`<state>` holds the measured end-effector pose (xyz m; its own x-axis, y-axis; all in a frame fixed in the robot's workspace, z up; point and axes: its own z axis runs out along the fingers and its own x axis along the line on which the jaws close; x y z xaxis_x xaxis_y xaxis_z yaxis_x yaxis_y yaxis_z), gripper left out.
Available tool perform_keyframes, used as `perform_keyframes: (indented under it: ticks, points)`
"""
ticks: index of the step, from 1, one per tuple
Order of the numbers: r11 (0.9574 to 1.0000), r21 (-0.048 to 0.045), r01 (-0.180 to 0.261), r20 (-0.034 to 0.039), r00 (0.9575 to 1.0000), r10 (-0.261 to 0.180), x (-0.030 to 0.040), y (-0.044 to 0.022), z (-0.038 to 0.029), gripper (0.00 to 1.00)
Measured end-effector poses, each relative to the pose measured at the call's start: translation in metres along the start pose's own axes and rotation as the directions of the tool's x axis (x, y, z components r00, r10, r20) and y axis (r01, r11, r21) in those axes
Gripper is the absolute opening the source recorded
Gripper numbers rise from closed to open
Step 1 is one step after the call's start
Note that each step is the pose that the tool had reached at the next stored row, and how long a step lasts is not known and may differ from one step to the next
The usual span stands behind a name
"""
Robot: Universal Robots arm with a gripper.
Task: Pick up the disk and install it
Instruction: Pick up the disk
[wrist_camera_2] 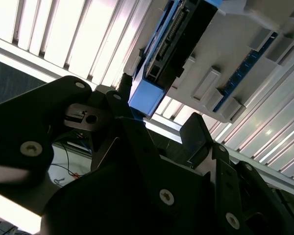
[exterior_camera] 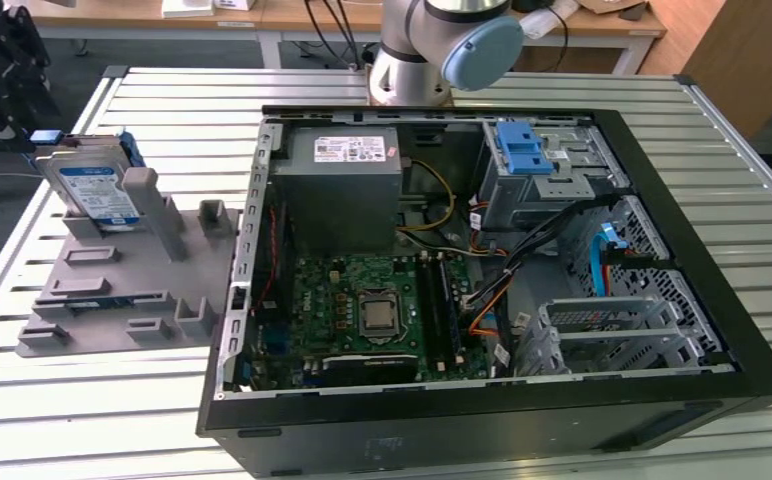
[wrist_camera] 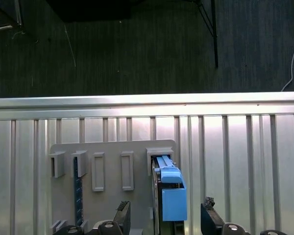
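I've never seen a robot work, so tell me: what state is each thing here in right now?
grey holder: flat on the slatted table.
disk: upright in the grey holder's slot, not yet lifted.
end effector: open, straddling the disk's blue end.
computer case: lying flat, side panel off, insides exposed.

How I see the bench
My exterior view looks down steeply across the table [exterior_camera: 159,90] and open computer case [exterior_camera: 493,432]; both wrist views sit close above the grey holder [wrist_camera: 112,147], and all three share the disk [exterior_camera: 93,190] standing there.
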<state>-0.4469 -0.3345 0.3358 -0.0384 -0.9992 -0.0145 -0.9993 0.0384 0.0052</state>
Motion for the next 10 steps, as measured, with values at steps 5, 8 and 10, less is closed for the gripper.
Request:
perform_keyframes:
  ticks: [5, 8, 10]
  points:
    - [1.0000, 0.0000, 0.000, 0.0000, 1.0000, 0.000, 0.0000, 0.0000, 0.0016, 0.66]
    - [1.0000, -0.0001, 0.000, 0.0000, 1.0000, 0.000, 0.0000, 0.0000, 0.0019, 0.66]
    - [1.0000, 0.0000, 0.000, 0.0000, 1.0000, 0.000, 0.0000, 0.0000, 0.0019, 0.66]
